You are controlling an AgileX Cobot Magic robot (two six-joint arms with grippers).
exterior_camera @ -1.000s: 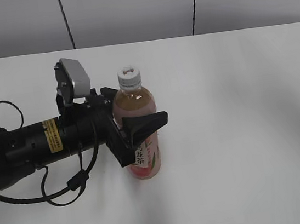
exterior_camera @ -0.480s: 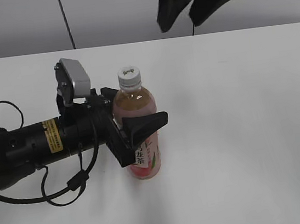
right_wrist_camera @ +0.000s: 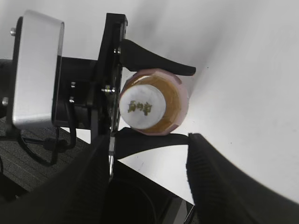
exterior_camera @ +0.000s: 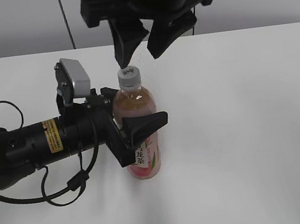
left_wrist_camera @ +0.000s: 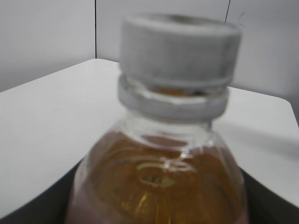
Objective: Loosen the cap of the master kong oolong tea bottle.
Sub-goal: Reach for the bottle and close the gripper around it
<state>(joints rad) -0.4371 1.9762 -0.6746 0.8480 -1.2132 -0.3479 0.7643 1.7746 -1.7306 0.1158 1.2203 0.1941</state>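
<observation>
The tea bottle [exterior_camera: 138, 135] stands upright on the white counter [exterior_camera: 241, 133]. The left hand [exterior_camera: 132, 126] squeezes the bottle's middle. Above its white cap [exterior_camera: 128, 77], the right hand [exterior_camera: 140, 42] hangs spread wide.

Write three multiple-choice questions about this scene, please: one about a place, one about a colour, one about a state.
1. Where is the right gripper?
A. Above the cap
B. Flat on the table
C. Under the bottle

2. What colour is the cap?
A. Green
B. White
C. Black

3. What is the state of the left gripper?
A. Open, away from everything
B. Holding only the cap
C. Shut on the bottle

Answers:
1. A: its spread fingers hang just over the cap, not touching.
2. B: white top with a small dark logo.
3. C: one finger lies on each side of the upright bottle's body.
</observation>
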